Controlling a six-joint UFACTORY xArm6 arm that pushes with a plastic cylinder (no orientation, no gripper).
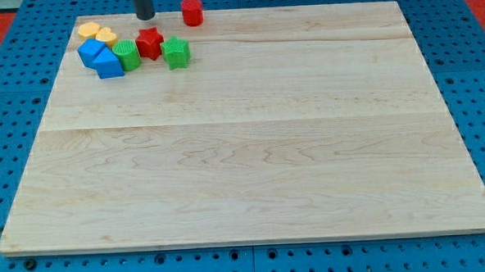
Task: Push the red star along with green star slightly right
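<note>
The red star point(149, 42) lies near the board's top left. A green star point(175, 53) touches it on its lower right. A second green block point(127, 55), rounder in shape, sits against the red star's lower left. My tip point(145, 19) is at the view's top edge of the board, just above the red star with a small gap between them. Only the lower end of the rod shows.
A red cylinder point(191, 11) stands to the right of my tip at the board's top edge. Two yellow blocks point(89, 30) point(106, 37) and two blue blocks point(91, 52) point(109, 65) cluster left of the green block. The wooden board point(251, 152) lies on a blue pegboard.
</note>
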